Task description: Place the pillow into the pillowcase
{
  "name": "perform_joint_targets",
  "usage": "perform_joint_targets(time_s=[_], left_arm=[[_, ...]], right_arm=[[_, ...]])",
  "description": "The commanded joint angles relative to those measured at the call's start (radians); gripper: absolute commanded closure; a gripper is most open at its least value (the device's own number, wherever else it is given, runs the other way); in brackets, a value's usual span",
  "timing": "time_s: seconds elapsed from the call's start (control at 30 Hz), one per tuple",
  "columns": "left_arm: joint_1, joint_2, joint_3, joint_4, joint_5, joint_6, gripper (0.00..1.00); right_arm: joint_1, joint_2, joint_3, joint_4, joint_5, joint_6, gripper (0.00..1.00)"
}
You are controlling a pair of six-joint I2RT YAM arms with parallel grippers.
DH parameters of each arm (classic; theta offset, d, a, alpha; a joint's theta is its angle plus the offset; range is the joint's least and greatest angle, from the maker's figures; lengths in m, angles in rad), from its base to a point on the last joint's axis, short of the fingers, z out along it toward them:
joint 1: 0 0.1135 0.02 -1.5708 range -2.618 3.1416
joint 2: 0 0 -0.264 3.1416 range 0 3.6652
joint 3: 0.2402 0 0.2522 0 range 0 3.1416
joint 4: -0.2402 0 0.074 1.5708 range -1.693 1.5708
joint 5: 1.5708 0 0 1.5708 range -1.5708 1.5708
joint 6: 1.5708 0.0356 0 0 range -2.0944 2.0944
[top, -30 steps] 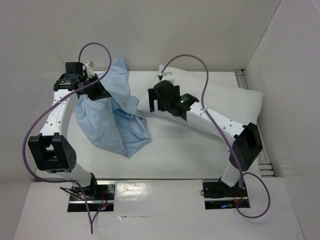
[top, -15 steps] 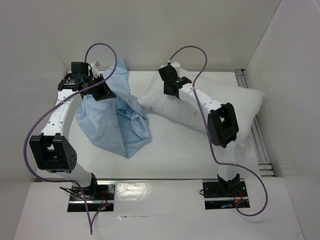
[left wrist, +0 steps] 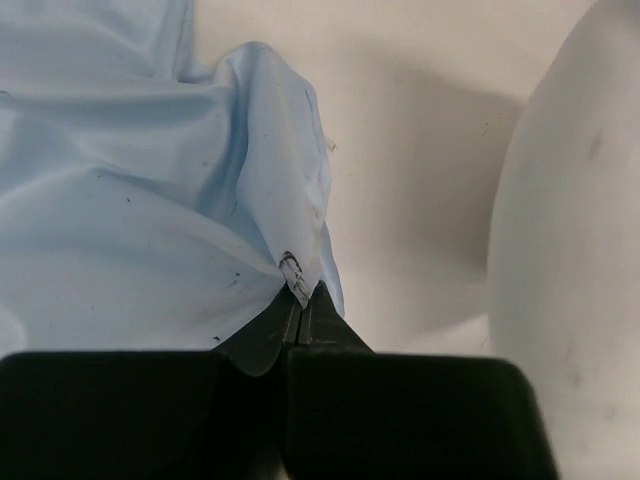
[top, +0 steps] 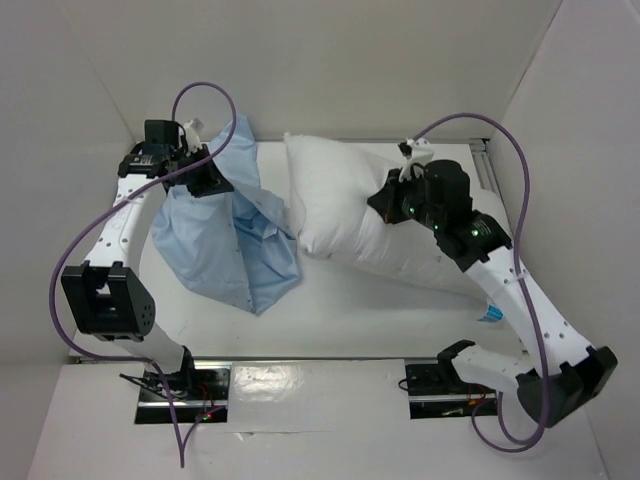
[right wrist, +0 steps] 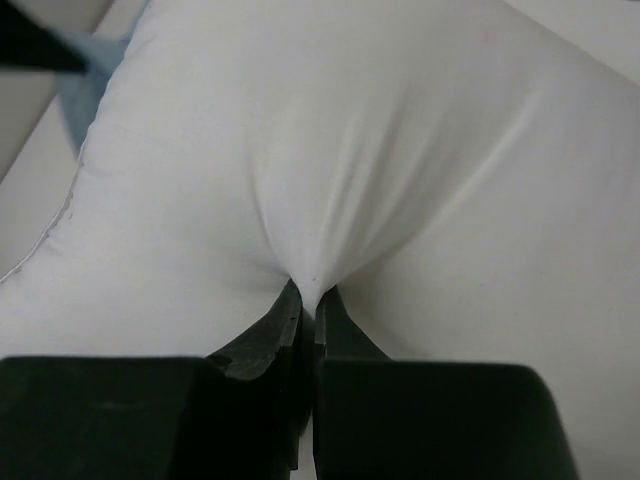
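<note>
A fold of the soft, seemingly light pillow (right wrist: 300,150) is being pinched shut in the right gripper (right wrist: 310,296), and the limp pillowcase (left wrist: 120,200) edge in the left gripper (left wrist: 301,296).

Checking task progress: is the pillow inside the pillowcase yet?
Out. The pillow is bare beside the pillowcase, pinched by the right gripper.

The right arm (top: 505,275) hides one end of the pillow (top: 335,205); the left wrist view crops the pillowcase (left wrist: 110,230)

The right gripper holds the pillow up over the white table (top: 350,312) beside the pillowcase (top: 222,252).
</note>
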Motion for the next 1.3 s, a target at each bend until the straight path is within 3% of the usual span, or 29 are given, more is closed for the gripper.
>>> perform_joint_targets(time_s=[0.0,0.1,0.37,0.63,0.77,1.07,1.27], left_arm=[[-0.003,0.024,0.064,0.023,0.004,0.011,1.00],[-0.003,0.053,0.087,0.023,0.004,0.011,1.00],[-0.003,0.111,0.138,0.023,0.015,0.002,1.00],[0.006,0.025,0.079,0.010,0.049,0.023,1.00],[0.006,-0.054,0.037,-0.016,0.058,0.055,1.00],[0.006,-0.151,-0.054,-0.088,-0.005,0.113,1.00],[0.006,-0.151,-0.054,-0.108,0.054,0.126,1.00]], right_arm=[[0.047,-0.083,-0.057,0.052,-0.259,-0.063,1.00],[0.103,-0.108,-0.066,-0.022,-0.345,-0.093,1.00],[0.218,-0.117,-0.045,-0.139,-0.341,-0.113,1.00],[0.254,0.024,-0.029,-0.007,-0.266,-0.103,1.00],[0.254,0.083,0.007,0.067,-0.159,-0.092,1.00],[0.254,0.155,0.078,0.121,-0.109,-0.063,1.00],[0.254,0.204,0.139,0.218,0.021,0.075,1.00]])
